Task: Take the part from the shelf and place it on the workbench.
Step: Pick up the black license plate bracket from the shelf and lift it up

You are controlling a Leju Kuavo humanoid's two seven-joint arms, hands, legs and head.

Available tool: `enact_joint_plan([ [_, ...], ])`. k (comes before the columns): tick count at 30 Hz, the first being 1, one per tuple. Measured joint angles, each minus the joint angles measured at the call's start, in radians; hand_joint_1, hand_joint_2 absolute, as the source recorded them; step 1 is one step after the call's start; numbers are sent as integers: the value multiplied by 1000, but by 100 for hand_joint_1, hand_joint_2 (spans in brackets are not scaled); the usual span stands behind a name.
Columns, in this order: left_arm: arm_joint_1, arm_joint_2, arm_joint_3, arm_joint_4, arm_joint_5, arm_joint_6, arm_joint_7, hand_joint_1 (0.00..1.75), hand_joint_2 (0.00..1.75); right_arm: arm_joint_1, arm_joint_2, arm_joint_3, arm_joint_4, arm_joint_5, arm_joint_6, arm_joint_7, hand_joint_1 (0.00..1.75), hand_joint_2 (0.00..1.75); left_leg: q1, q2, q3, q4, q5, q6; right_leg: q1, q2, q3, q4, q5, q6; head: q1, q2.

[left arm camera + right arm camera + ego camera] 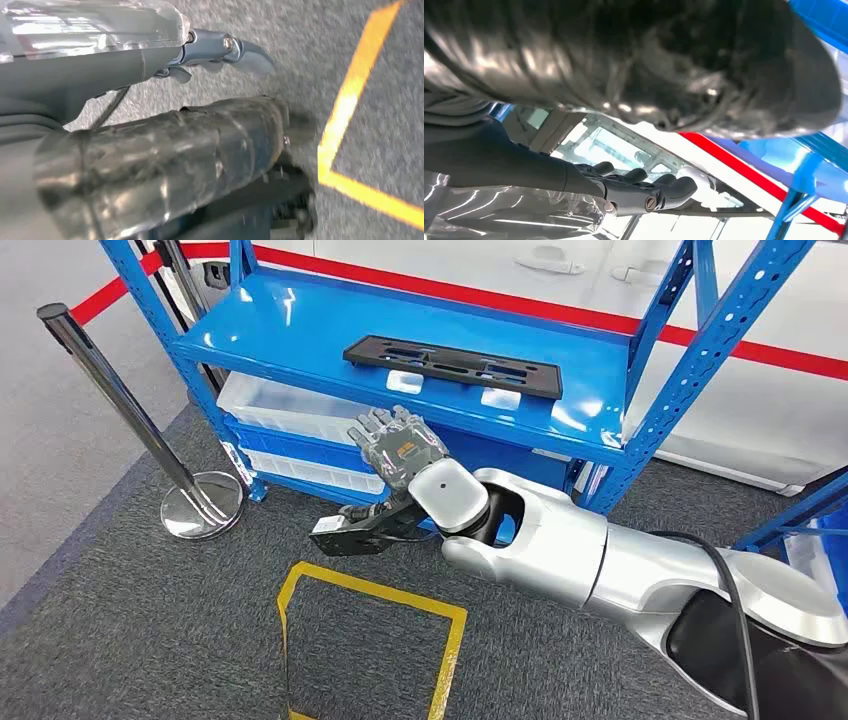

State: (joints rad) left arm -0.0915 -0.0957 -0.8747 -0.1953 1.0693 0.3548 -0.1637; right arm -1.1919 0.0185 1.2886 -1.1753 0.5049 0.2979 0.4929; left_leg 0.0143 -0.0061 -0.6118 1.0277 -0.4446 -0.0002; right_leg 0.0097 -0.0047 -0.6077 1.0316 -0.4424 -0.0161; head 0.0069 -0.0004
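The part (450,365), a long flat black panel with slots, lies on the top blue shelf board (300,335) of the rack. My right arm reaches in from the lower right. My right hand (398,445) is just below and in front of that board's front edge, under the part's left end. Its fingers are spread and point up, and it holds nothing. The right wrist view has the dark fingers (644,187) stretched out and empty. My left hand (175,140) hangs over the grey carpet with its fingers (245,52) extended and nothing in them.
White bins (290,405) sit on the lower shelf behind my right hand. A chrome stanchion (200,505) stands left of the rack. A yellow taped rectangle (370,640) marks the carpet in front. Another blue rack (800,520) is at the right.
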Motion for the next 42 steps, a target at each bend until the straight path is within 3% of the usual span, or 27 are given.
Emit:
enact_joint_plan([
  [2,1,0,0,0,0,0,0,0,0,0,-2,0,-2,2,0,1,0,0,3,0,2,-4,3,6,-2,2,-9,20,-17,7,1,0],
  [3,2,0,0,0,0,1,0,0,0,-1,-4,0,-4,5,1,2,0,0,5,0,4,-8,5,10,-4,3,-25,55,-39,13,1,0],
  [5,1,0,0,0,0,0,0,0,0,0,-8,0,-6,11,3,2,0,0,6,1,4,-9,6,15,-9,4,-81,172,-99,24,2,0],
  [7,1,0,0,0,3,-2,2,0,0,5,-12,0,-6,13,4,2,0,0,6,0,4,-8,5,16,-14,4,-127,263,-122,28,2,0],
  [8,2,0,0,0,5,-3,4,0,0,7,-14,0,-7,14,4,2,0,0,6,-1,4,-7,4,16,-16,4,-128,259,-106,28,2,0],
  [9,2,0,0,0,6,-4,5,0,0,9,-15,1,-8,15,4,2,0,0,6,-3,6,-7,3,15,-17,4,-111,217,-73,25,2,0],
  [10,2,0,0,0,7,-4,6,0,0,9,-17,1,-10,15,4,2,0,0,6,-5,7,-7,1,13,-17,6,-80,147,-36,20,2,0],
  [12,1,-1,0,0,7,-4,6,0,0,8,-19,0,-14,15,3,2,0,0,6,-8,7,-8,1,7,-11,11,-25,30,7,8,2,0],
  [14,-1,-2,0,0,6,-3,6,0,0,8,-21,0,-18,15,3,2,0,0,7,-9,3,-11,4,-1,-4,14,-9,-3,9,1,3,0],
  [17,1,-2,-1,0,6,-1,7,0,0,9,-26,0,-23,14,3,2,0,0,7,-7,-4,3,-10,-15,-10,10,-2,-21,14,-7,3,0],
  [19,1,-2,-2,0,6,1,7,0,0,9,-28,0,-27,14,4,2,0,0,7,-3,-41,88,-61,-18,-14,7,4,-30,18,-13,2,0],
  [21,1,-1,-3,0,4,4,9,0,0,11,-29,0,-30,14,5,2,0,0,6,-1,-102,216,-113,-21,-11,6,4,-29,18,-17,2,0],
  [22,1,-1,-4,1,2,6,10,0,0,13,-30,0,-31,15,5,2,0,0,6,-1,-121,255,-120,-22,-10,6,4,-27,17,-17,2,0],
  [23,2,-1,-4,1,1,8,11,0,0,15,-31,1,-32,17,6,3,0,0,6,-1,-123,257,-107,-24,-10,5,3,-24,15,-18,2,0],
  [26,2,0,-6,2,0,9,12,0,0,15,-34,1,-37,22,8,5,0,0,8,4,-45,91,-20,-28,-11,6,1,-4,2,-10,2,0],
  [28,0,0,-7,2,0,8,11,0,0,15,-36,1,-42,26,8,6,0,0,6,4,-12,22,-5,-23,-8,7,-7,10,-4,-1,0,0],
  [31,0,0,-8,2,1,8,10,0,0,15,-38,0,-46,28,8,6,0,0,4,0,-10,17,-6,-4,-7,5,-12,16,-7,9,0,0],
  [33,2,1,-9,2,1,9,10,0,0,15,-41,0,-48,28,8,6,0,0,7,1,-7,10,-1,8,-10,5,-29,56,-36,19,2,0],
  [36,1,1,-10,2,2,9,9,0,0,16,-46,0,-51,29,9,6,0,0,7,1,-7,6,2,16,-13,5,-111,230,-118,30,4,0],
  [37,1,1,-11,2,3,9,9,0,0,17,-47,0,-51,29,10,7,0,0,7,0,-7,6,2,17,-13,5,-133,271,-126,31,4,0],
  [38,1,1,-11,2,3,9,8,0,0,19,-48,0,-51,29,10,7,0,0,5,0,-6,6,1,17,-13,5,-138,277,-114,29,4,0],
  [39,1,1,-11,2,3,9,7,0,0,19,-49,0,-51,29,11,7,0,0,3,-1,-5,6,1,17,-11,5,-125,246,-87,23,4,0],
  [40,1,1,-12,2,3,10,6,0,0,19,-50,0,-52,29,11,7,0,0,1,-3,-4,6,1,17,-8,6,-95,182,-48,14,4,0],
  [42,0,0,-12,2,3,11,4,0,0,17,-52,0,-56,30,11,7,0,0,-2,-5,-3,5,1,15,0,8,-34,55,0,-7,3,0],
])
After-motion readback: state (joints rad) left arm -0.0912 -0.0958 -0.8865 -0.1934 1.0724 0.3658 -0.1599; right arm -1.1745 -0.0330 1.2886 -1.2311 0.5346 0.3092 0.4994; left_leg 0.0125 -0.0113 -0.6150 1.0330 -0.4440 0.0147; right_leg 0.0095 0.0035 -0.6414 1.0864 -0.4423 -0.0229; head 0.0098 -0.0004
